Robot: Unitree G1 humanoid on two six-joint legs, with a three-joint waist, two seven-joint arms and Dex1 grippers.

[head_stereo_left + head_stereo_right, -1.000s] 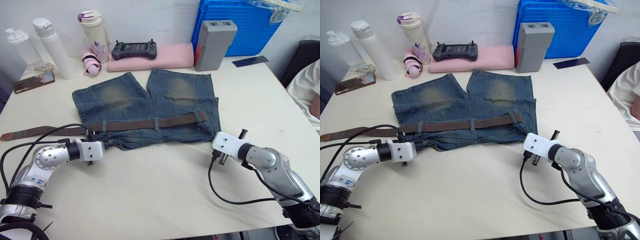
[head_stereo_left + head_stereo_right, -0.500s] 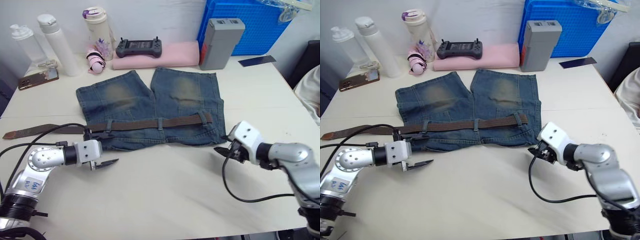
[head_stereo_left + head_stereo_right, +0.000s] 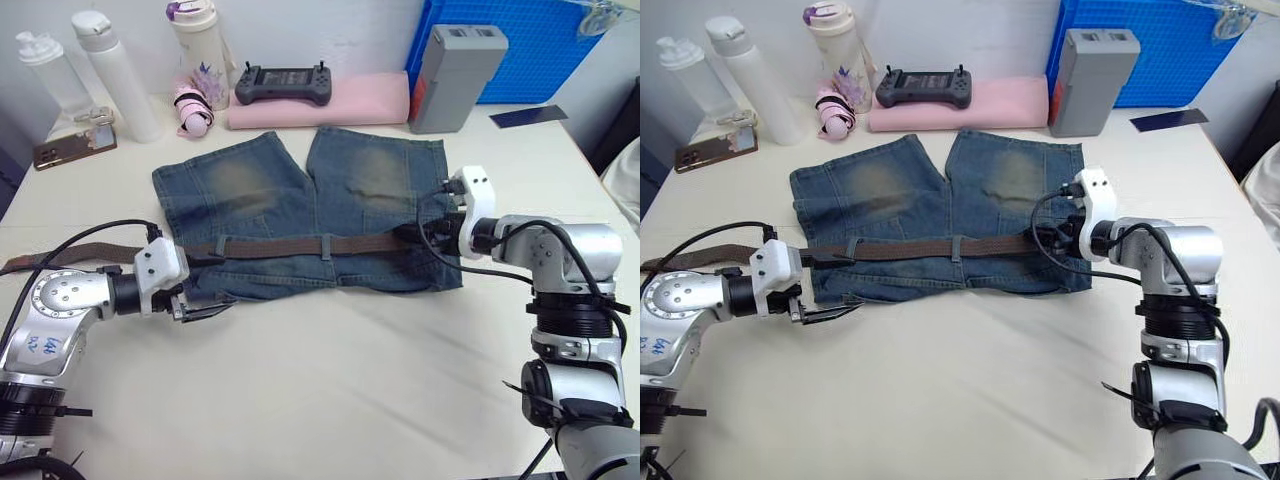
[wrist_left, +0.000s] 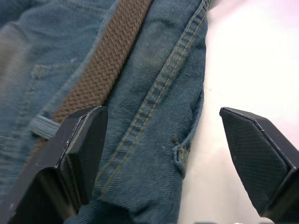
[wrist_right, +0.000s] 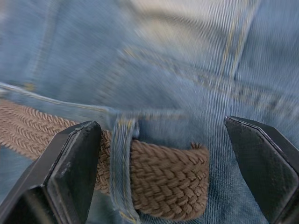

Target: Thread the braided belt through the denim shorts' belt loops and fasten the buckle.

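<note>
The denim shorts [image 3: 300, 190] lie flat mid-table, waistband toward me. The braided belt [image 3: 290, 246] runs across the waistband under the belt loops [image 3: 326, 246], and its tail trails off to the left [image 3: 40, 262]. My left gripper [image 3: 208, 306] is open at the waistband's left corner; in the left wrist view its fingers [image 4: 79, 154] straddle the shorts' edge. My right gripper [image 3: 412, 236] is open over the belt's right end. In the right wrist view that end [image 5: 173, 186] pokes just past a loop [image 5: 122, 158]. The buckle is hidden.
Along the back stand two white bottles [image 3: 115, 75], a tumbler [image 3: 195, 50], a black controller [image 3: 283, 84] on a pink rolled cloth [image 3: 330, 108], a grey box [image 3: 455, 65] and a blue crate [image 3: 530, 50]. A phone [image 3: 70, 150] lies at the far left.
Both grippers have gone from shut to open. The right arm swung up from the bare table onto the belt's right end. The left gripper rose a little at the waistband's left corner.
</note>
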